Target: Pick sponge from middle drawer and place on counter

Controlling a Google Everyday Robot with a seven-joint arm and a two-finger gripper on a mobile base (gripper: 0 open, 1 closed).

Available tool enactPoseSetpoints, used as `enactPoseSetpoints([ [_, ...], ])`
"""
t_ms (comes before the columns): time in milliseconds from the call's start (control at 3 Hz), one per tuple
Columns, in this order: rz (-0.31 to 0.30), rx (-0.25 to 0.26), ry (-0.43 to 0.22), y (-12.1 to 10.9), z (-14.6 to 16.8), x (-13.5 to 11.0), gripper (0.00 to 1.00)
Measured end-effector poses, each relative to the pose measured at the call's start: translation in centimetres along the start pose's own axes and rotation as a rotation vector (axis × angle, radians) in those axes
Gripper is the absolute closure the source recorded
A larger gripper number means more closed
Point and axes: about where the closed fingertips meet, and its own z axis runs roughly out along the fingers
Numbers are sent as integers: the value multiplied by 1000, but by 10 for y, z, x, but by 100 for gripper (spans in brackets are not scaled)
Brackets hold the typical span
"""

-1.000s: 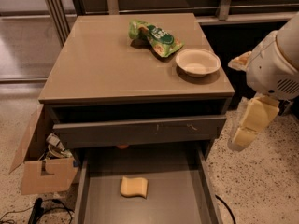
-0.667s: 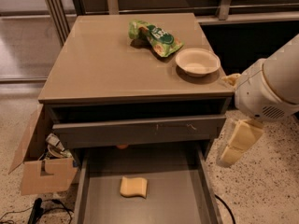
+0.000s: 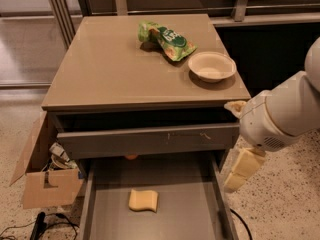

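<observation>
The yellow sponge (image 3: 143, 200) lies flat on the bare grey floor of the open middle drawer (image 3: 190, 204), near its centre. The tan counter (image 3: 115, 64) tops the grey cabinet above it. My gripper (image 3: 241, 170) hangs from the white arm at the right, by the drawer's right wall, above and to the right of the sponge. Its pale yellow finger pads (image 3: 245, 164) point down and left. It holds nothing.
A green snack bag (image 3: 166, 39) and a white bowl (image 3: 211, 66) sit on the counter's far right. The drawer above (image 3: 147, 139) is slightly open. An open cardboard box (image 3: 47, 176) with clutter stands on the floor at left, with cables beside it.
The arm has moved left and down, bringing the gripper from beside the cabinet toward the open drawer's right wall. The sponge has not moved.
</observation>
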Motion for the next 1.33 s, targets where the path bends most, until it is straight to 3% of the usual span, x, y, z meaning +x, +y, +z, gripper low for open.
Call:
enactPoseSetpoints([
  [333,39,-37,-11,3,34,0,0],
  [667,70,-95,-64,9,96,5,0],
  [1333,61,-109,-151,15,168,20,0],
])
